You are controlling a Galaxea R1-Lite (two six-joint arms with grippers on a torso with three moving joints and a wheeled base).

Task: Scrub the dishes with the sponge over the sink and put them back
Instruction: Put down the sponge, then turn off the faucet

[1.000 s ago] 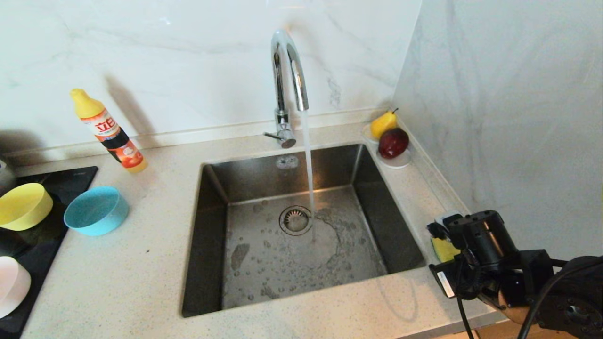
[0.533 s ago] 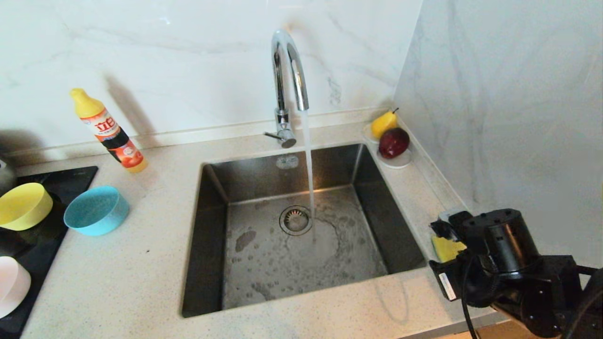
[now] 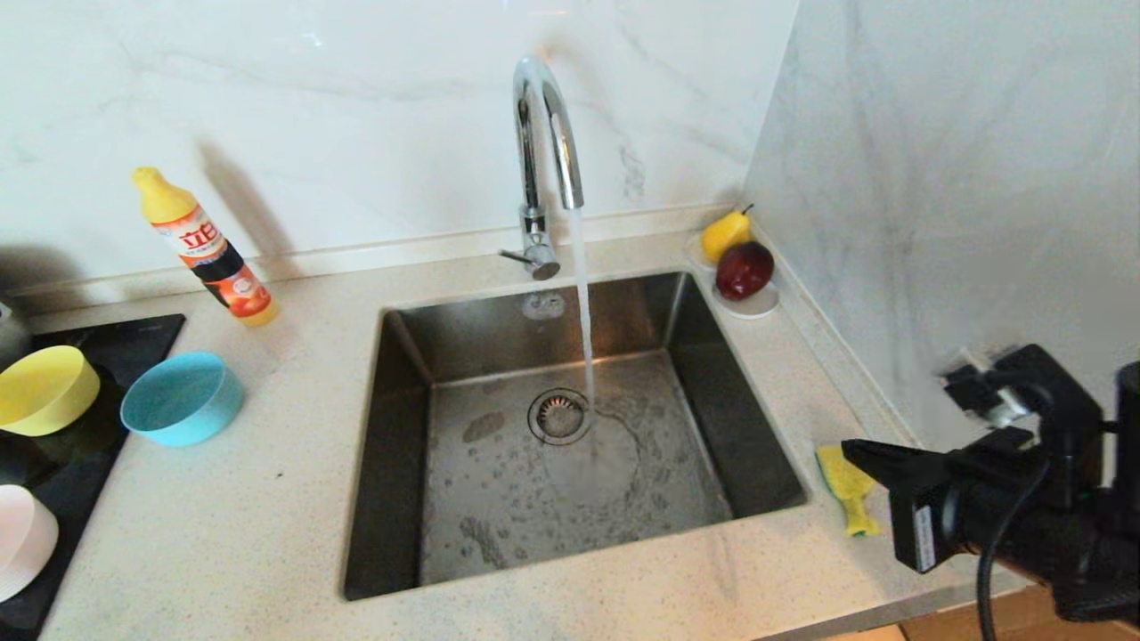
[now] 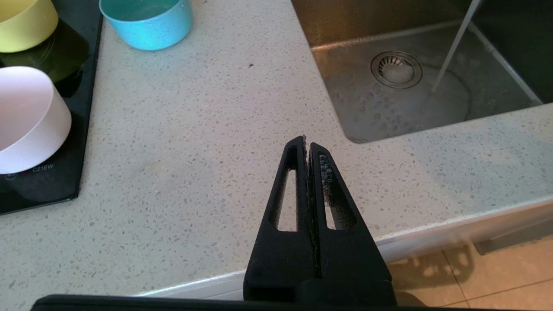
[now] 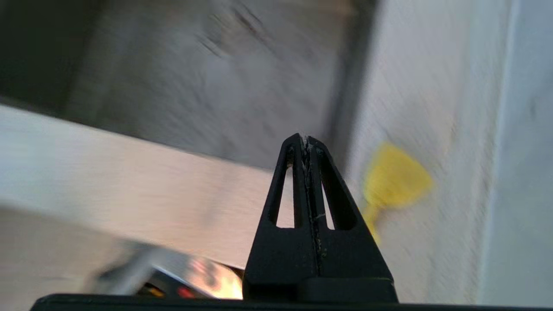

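Sponge (image 3: 848, 488) lay at sink's (image 3: 392, 445) 3 o'clock, likely soft, light; pinch its wide body. Right gripper (image 5: 306, 137) fingers together, empty; left gripper (image 4: 307, 140) fingers together.

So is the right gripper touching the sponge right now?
Apart. In the right wrist view the right gripper is shut on nothing, and bare counter shows between it and the sponge. The head view shows the sponge lying alone on the counter.
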